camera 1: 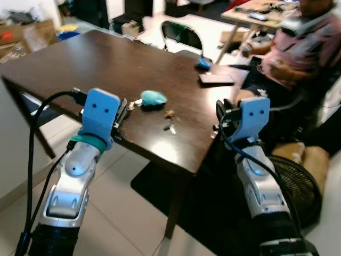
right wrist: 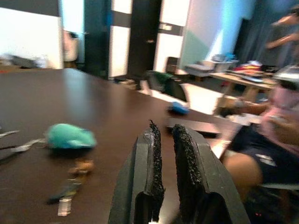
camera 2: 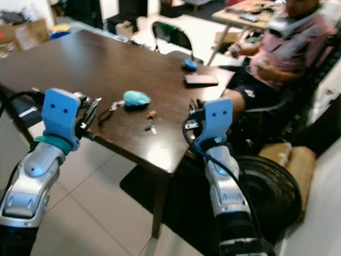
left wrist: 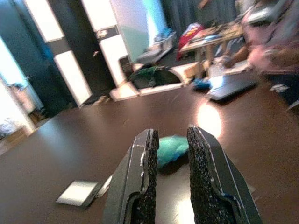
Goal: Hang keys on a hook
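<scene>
Nearest, two grippers hover at the table's (camera 1: 64,69) near edge, left gripper (camera 1: 122,113) and right gripper (camera 1: 221,120), each with its fingers nearly pinched together and holding nothing. Just past them lie the keys (camera 1: 169,126), separate small bunches near a teal blob (camera 1: 153,98), and further back one phone (camera 1: 216,79) beside one seated person (camera 1: 298,48). No hook anywhere I can spot, and a flat bunch could skid off the slick table if a finger nudges it.
</scene>
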